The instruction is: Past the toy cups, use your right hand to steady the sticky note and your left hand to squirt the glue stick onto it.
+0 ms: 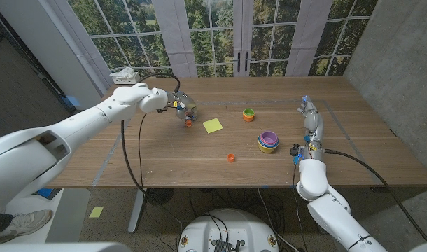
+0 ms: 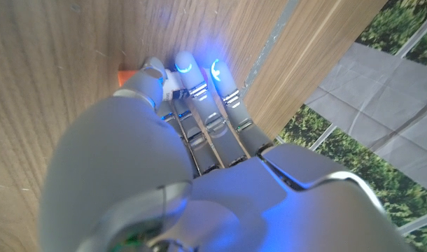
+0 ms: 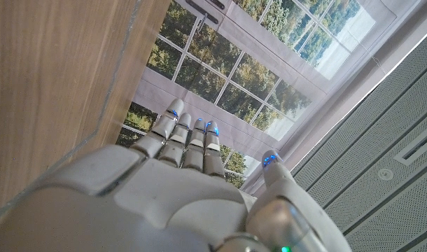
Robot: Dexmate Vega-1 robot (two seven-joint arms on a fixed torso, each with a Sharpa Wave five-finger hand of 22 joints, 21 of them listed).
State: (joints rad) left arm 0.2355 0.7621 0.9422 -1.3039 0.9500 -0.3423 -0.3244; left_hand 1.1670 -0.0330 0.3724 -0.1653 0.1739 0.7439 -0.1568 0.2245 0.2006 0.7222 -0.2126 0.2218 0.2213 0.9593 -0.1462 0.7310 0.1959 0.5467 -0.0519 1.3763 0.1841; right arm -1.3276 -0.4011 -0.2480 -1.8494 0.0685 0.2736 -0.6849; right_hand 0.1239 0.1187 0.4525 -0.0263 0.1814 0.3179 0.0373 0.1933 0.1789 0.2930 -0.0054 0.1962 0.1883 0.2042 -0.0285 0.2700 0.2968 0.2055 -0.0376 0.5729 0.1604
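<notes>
Two hands are in view over the wooden table. The left hand is at the far left part of the table, just left of the yellow sticky note, which lies flat on the wood and apart from both hands. An orange-tipped object, apparently the glue stick, shows at the lower end of the left hand's fingers, with its orange end pointing toward the table beside the note. In the left wrist view, the left hand's fingers are extended close together against the wood, and a small orange edge shows just past the fingertips; the fingers appear closed around the stick, though the hold itself is largely hidden by the back of the hand. The right hand stands at the right side of the table, well apart from the sticky note, with its fingers straight, slightly separated and holding nothing, as the right wrist view shows. Between the right hand and the note stand the toy cups: a small orange and green cup farther back, and a nested stack of purple, blue and yellow cups nearer the right hand. A small orange cap lies on the table nearer the front edge, below the note.
</notes>
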